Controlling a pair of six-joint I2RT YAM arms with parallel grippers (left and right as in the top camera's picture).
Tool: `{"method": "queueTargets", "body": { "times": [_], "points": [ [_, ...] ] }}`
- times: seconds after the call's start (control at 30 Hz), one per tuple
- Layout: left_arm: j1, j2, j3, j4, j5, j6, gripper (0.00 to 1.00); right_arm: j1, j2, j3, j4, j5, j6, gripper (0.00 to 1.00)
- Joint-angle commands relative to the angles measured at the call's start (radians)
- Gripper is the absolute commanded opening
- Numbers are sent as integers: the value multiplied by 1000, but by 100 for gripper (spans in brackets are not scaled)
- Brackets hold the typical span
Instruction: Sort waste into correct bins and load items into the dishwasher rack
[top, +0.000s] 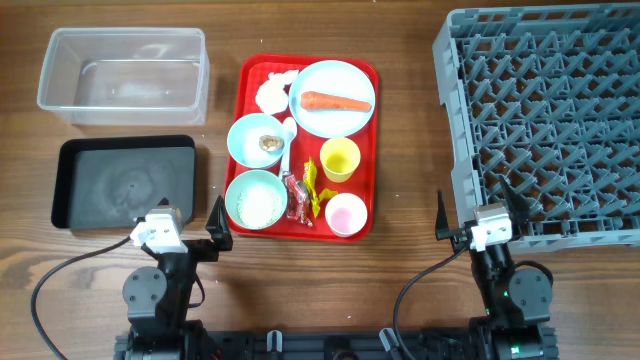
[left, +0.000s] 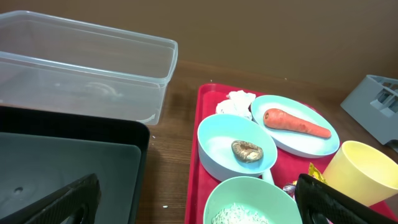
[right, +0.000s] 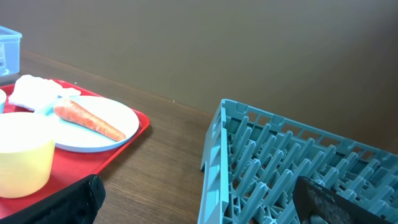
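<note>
Nothing is sorted yet. The tub (top: 120, 75) and black tray (top: 125, 185), left of the red tray (top: 244, 110), seem empty; the rack (top: 540, 110), to its right, is bare. The carrot (top: 336, 101), rice (top: 257, 203), wrappers (top: 303, 192), napkin (top: 272, 92) and dishes (top: 330, 122) sit on it. Before it, left gripper (top: 182, 222) and right gripper (top: 478, 215) gape wide, holding nothing.

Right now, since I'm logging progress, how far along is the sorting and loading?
Done: nothing; tub, black tray and rack hold nothing. In hand: nothing; left gripper and right gripper are open, empty. To do: carrot, rice, lump, wrappers, napkin for bins; plate, upper bowl, lower bowl, yellow cup, pink cup, spoon for rack, all on the red tray.
</note>
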Motion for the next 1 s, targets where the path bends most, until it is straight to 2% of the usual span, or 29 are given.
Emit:
{"method": "queueTargets", "body": {
  "times": [0.0,0.5,0.63,0.97],
  "points": [
    [7,-9,-5,10,5,23,100,-4,-1,-2,2,-13,8,100],
    [7,-9,-5,3,6,23,100,-4,-1,-2,2,-13,8,100],
    [7,-9,-5,31,61,19,100,-4,-1,-2,2,-13,8,100],
    [7,-8,2,61,95,19,100,-4,-1,-2,2,-13,8,100]
  ]
}}
